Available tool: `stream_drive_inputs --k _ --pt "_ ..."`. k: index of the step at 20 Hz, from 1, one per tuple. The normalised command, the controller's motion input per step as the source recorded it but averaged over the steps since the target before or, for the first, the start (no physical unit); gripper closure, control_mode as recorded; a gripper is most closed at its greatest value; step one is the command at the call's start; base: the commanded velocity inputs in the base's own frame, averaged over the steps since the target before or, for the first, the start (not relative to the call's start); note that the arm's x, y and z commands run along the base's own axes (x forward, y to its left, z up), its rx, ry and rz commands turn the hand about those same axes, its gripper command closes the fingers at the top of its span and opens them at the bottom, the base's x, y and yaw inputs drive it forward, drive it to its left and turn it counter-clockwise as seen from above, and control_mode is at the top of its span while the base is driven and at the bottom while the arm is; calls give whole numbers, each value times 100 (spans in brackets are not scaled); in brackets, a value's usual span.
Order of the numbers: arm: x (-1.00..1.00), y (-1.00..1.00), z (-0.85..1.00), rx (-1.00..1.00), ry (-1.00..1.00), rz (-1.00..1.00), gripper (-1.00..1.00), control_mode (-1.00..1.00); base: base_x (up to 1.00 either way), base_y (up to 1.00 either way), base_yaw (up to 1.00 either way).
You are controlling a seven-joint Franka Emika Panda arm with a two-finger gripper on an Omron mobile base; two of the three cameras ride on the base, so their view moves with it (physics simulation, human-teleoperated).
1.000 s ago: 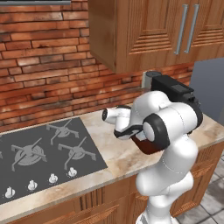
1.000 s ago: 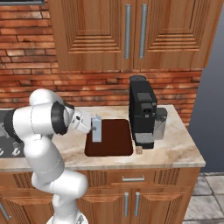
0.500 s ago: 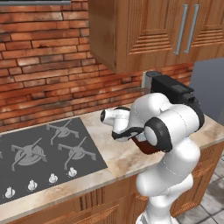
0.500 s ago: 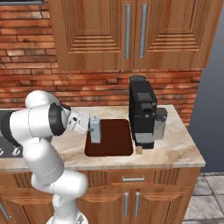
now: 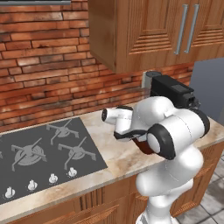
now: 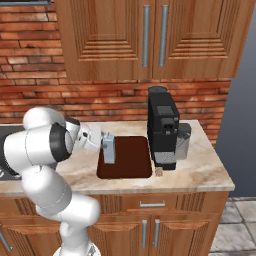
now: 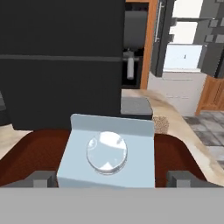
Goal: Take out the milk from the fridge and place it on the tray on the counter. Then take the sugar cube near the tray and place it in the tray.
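The milk stands upright on the left part of the dark reddish-brown tray, which lies on the beige counter. In the hand view the milk sits close up between my fingertips, with a gap on each side. My gripper is open around the carton without gripping it. The sugar cube lies on the counter just off the tray's right front corner, also seen as the sugar cube in the hand view. The fridge stands open beyond the counter's end.
A big black coffee machine stands right of the tray, close behind the cube. The grey-black cooktop lies to the left. Wooden wall cabinets hang above. My own arm hides most of the tray in the left base view.
The jaws have spread apart and let go of the milk, which stays standing on the tray. The arm has hardly moved.
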Motion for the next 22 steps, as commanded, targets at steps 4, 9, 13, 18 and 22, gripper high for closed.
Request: stream_drive_inputs --k 4,9,13,18,22 --pt "-12 0 35 0 -8 0 -100 -100 0 0 0" --pt "-29 0 36 0 -7 0 -100 -100 0 0 0" --pt "-33 3 44 0 -6 0 -100 -100 0 0 0" --pt "-35 2 58 0 -4 0 -100 -100 0 0 0" --pt "-40 0 51 0 0 0 -100 -100 0 0 0"
